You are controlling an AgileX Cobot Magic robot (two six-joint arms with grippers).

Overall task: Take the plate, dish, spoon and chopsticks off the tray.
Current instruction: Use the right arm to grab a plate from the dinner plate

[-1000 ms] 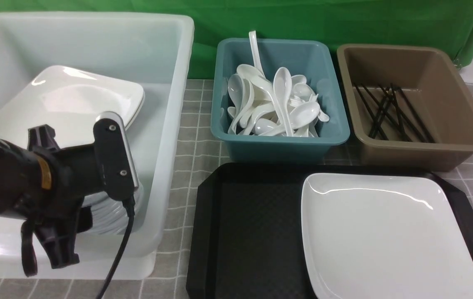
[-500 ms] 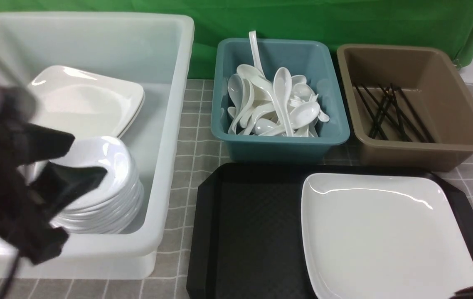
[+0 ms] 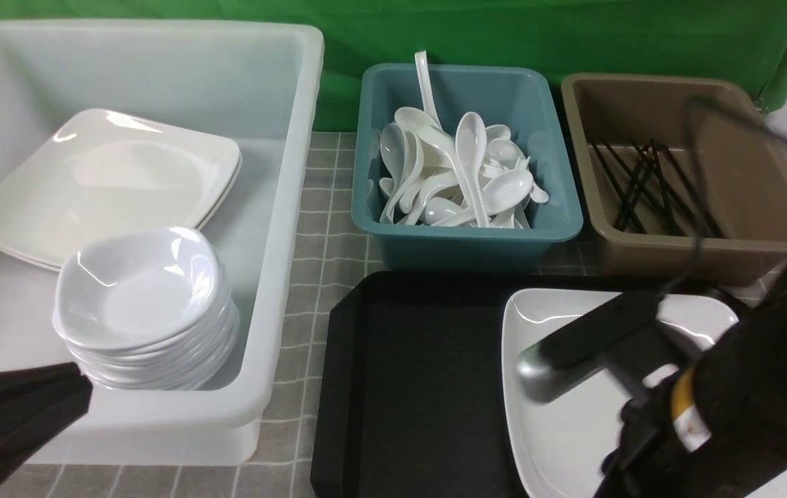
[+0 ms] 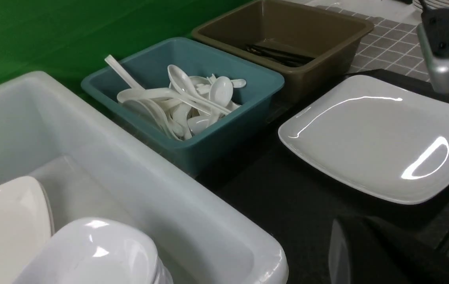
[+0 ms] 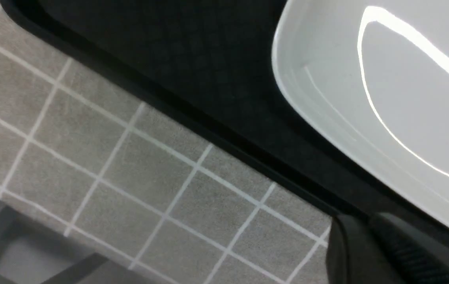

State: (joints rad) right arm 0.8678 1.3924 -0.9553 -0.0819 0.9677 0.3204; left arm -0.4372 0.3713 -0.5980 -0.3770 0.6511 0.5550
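Observation:
The large white plate lies on the right half of the black tray, also seen in the left wrist view as plate and tray. My right arm, blurred, reaches in from the lower right above the plate. In the right wrist view my right gripper hangs over the tray's near rim, beside the plate's edge; its jaw gap is unclear. My left gripper is high at the front left, shut and empty. No dish, spoon or chopsticks show on the tray.
A white tub on the left holds stacked small dishes and large plates. Behind the tray stand a blue tub with several spoons and a brown tub with black chopsticks. Grey checked cloth covers the table.
My left arm has pulled back out of the white tub to the front left corner and its gripper has shut. My right arm has swung in over the plate.

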